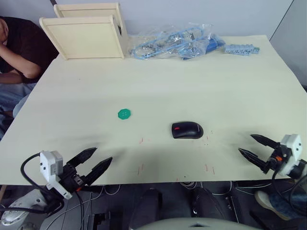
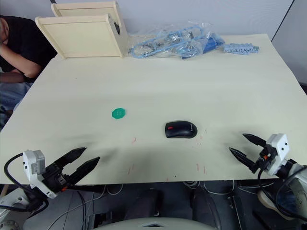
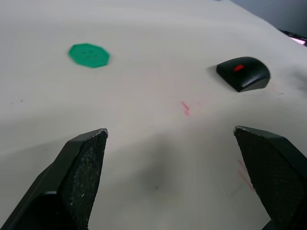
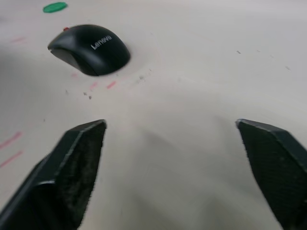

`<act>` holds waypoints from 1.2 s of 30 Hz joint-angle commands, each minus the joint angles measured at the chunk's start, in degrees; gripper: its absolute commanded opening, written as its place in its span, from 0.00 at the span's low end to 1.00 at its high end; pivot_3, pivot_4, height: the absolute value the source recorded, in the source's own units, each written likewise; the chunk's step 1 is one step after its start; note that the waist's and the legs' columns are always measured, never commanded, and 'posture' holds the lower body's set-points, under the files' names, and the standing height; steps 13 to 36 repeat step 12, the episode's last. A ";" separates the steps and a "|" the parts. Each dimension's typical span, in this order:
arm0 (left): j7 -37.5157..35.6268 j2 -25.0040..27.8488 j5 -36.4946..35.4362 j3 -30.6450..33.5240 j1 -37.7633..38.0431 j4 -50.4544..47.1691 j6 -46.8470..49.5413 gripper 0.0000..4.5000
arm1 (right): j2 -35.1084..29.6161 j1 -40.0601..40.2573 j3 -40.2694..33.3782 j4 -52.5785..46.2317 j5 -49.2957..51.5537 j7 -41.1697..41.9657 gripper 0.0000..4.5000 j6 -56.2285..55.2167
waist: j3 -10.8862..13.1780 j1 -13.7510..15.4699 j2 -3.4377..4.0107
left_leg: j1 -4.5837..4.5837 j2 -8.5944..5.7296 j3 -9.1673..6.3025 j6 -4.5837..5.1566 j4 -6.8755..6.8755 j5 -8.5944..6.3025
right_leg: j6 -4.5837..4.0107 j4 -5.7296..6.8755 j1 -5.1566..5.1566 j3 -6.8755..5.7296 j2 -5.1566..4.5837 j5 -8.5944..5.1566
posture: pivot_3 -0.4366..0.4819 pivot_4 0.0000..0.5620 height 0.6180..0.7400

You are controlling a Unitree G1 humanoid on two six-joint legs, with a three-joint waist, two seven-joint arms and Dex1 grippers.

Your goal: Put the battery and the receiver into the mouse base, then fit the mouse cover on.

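With its cover on so the insides stay hidden, black mouse with red wheel and pale lettering, mid-table near the front edge, green disc to its left, left gripper and right gripper both spread, empty, at the near edge.

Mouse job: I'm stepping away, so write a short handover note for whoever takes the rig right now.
Left hand: open, holding nothing, at the near table edge on the left.
Right hand: open, holding nothing, at the near edge on the right.
Mouse: on the table between the hands, closer to the right one, cover on, looks whole. Neither hand touches it.
Battery and receiver: not seen loose on the table; presumably inside, which these views can't confirm.
Green disc: lies apart, left of the mouse.
Done: assembly appears finished.
Left: probably nothing; check the cover's seating.
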 commanded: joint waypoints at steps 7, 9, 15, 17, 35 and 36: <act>0.18 -0.64 1.25 0.42 -0.57 -0.01 -1.51 1.00 | -0.89 1.82 -2.87 -2.19 0.87 -0.15 0.99 -0.92 | 0.00 0.09 0.00 | -0.01 0.01 0.00 0.00 0.00 0.00 | 0.00 -0.03 0.00 0.01 0.00 0.00 | 0.48 0.27 1.00; 0.30 -0.79 1.48 0.21 -0.96 0.25 -1.52 1.00 | -0.88 2.03 -3.19 -2.44 0.94 -0.35 0.99 -0.79 | 0.00 0.12 0.00 | -0.02 0.01 0.00 0.00 0.00 0.00 | 0.00 -0.04 0.00 0.00 0.00 0.00 | 0.48 0.27 1.00; 1.39 -0.59 4.14 -0.69 -1.47 0.61 -2.08 1.00 | -0.90 2.52 -3.71 -3.39 1.50 -0.63 0.99 -0.14 | 0.00 0.13 0.00 | -0.02 0.01 0.00 0.00 0.00 0.00 | 0.00 -0.05 0.00 0.00 0.00 0.00 | 0.48 0.27 1.00; 1.39 -0.59 4.14 -0.69 -1.47 0.61 -2.08 1.00 | -0.90 2.52 -3.71 -3.39 1.50 -0.63 0.99 -0.14 | 0.00 0.13 0.00 | -0.02 0.01 0.00 0.00 0.00 0.00 | 0.00 -0.05 0.00 0.00 0.00 0.00 | 0.48 0.27 1.00; 1.39 -0.59 4.14 -0.69 -1.47 0.61 -2.08 1.00 | -0.90 2.52 -3.71 -3.39 1.50 -0.63 0.99 -0.14 | 0.00 0.13 0.00 | -0.02 0.01 0.00 0.00 0.00 0.00 | 0.00 -0.05 0.00 0.00 0.00 0.00 | 0.48 0.27 1.00; 1.39 -0.59 4.14 -0.69 -1.47 0.61 -2.08 1.00 | -0.90 2.52 -3.71 -3.39 1.50 -0.63 0.99 -0.14 | 0.00 0.13 0.00 | -0.02 0.01 0.00 0.00 0.00 0.00 | 0.00 -0.05 0.00 0.00 0.00 0.00 | 0.48 0.27 1.00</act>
